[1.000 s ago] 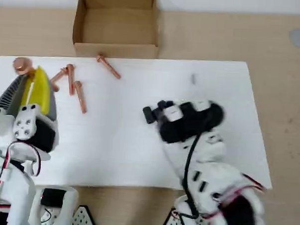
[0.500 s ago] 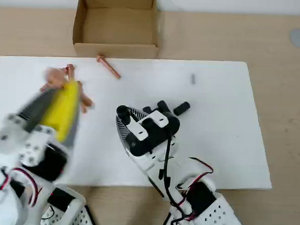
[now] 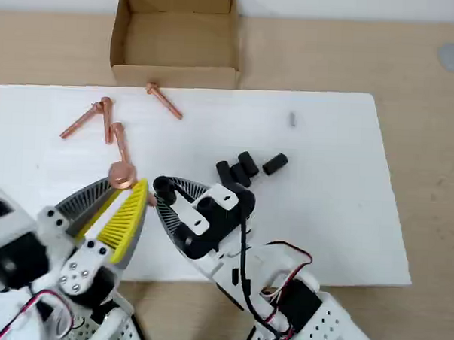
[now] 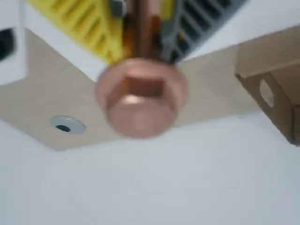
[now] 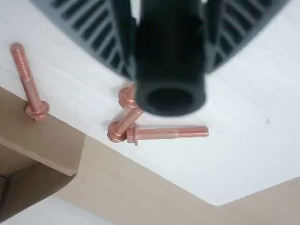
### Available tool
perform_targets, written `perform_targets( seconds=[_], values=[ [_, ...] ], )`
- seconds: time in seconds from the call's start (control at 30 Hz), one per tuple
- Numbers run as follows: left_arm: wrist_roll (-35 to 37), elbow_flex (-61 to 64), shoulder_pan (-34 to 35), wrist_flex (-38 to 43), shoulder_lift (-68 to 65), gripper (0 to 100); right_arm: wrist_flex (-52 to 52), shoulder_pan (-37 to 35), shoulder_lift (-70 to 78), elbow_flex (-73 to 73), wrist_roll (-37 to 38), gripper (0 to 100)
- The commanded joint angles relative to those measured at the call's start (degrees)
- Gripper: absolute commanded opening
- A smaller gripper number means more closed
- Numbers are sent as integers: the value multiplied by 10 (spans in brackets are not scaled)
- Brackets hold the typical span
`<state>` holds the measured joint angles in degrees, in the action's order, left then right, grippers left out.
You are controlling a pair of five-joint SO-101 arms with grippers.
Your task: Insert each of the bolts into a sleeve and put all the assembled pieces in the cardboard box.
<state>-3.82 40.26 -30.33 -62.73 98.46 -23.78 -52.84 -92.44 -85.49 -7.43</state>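
Bolt [image 4: 140, 101] lengthwise in left claw [image 3: 125, 184], head outward

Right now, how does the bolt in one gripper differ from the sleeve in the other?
The bolt in the left gripper is copper-coloured; the sleeve in the right gripper is black. The bolt shows a wide flanged head; the sleeve shows an open round hole. Both are clamped in a gripper.

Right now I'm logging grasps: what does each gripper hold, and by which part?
The left gripper holds a copper bolt by its shank, head sticking out. The right gripper holds a black sleeve by its sides.
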Motion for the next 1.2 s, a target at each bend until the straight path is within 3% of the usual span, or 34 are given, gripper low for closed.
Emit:
perform_targets(
  seconds=[0.0, 0.2, 0.5, 0.83, 1.17],
  values=[
    [-28, 56, 48, 64, 29, 5, 18, -10, -12, 2, -2, 9],
    [-53, 113, 95, 106, 38, 5, 53, -10, -12, -1, -2, 9],
    [-18, 89, 42, 83, 36, 5, 57, -8, -12, -23, -2, 9],
    [-4, 67, 34, 14, 36, 5, 62, -8, -12, -23, -2, 9],
    [4, 71, 34, 14, 36, 6, 86, -8, -12, -23, -2, 9]
  ],
)
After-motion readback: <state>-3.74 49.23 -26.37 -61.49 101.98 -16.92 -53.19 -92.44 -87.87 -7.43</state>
